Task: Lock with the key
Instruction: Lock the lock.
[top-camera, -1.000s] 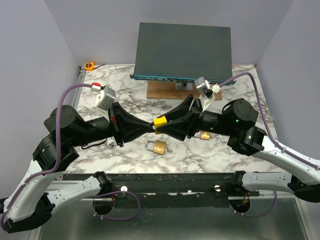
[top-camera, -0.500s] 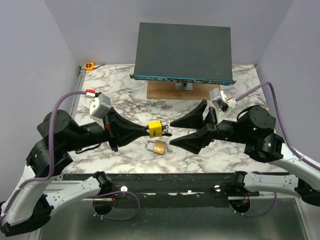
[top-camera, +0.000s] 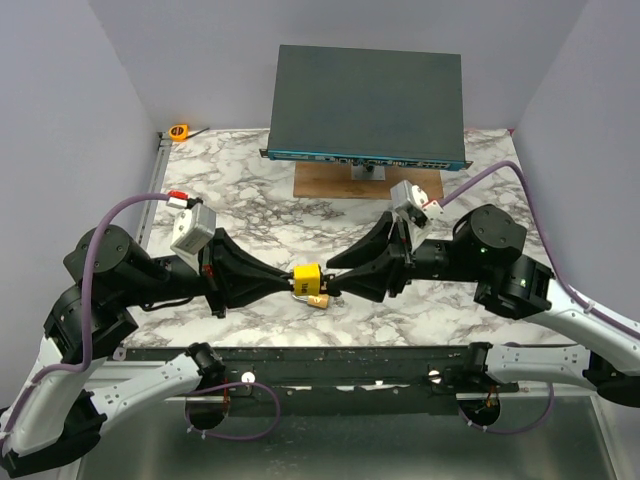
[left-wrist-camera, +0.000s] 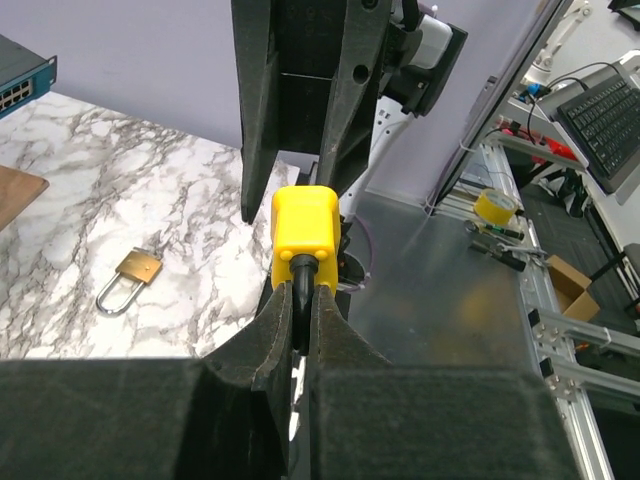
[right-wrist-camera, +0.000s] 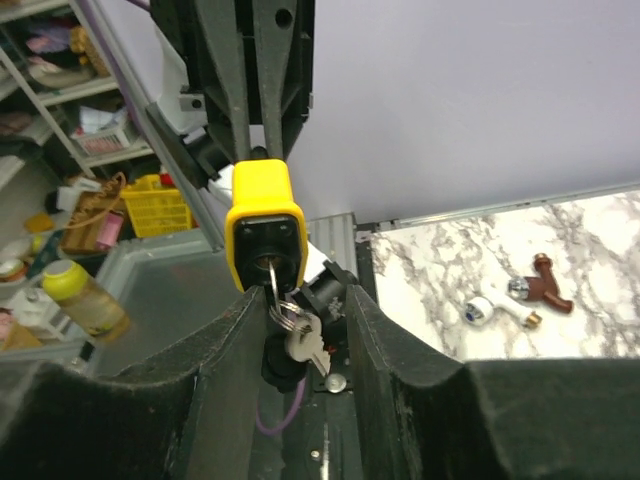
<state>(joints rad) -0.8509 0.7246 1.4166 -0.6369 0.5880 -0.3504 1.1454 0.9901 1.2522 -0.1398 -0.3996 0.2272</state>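
Yellow padlock (top-camera: 307, 273) held up between two pincers, key in its lock.

Top view: the left pincer (top-camera: 288, 277) was clamped tight on the padlock near the front edge of the marble bench (top-camera: 250, 200). A brass padlock (top-camera: 318, 299) lay on the bench close by, and the right pincer (top-camera: 335, 283) faced the yellow one from the opposite side. Left wrist view: the fingers pinched the black shackle, with the yellow body pointing away. Right wrist view: a key (right-wrist-camera: 272, 285) sat in the keyhole and a spare key (right-wrist-camera: 305, 340) dangled from its ring. The right pincer's fingers stood partly apart on either side, gripping nothing.
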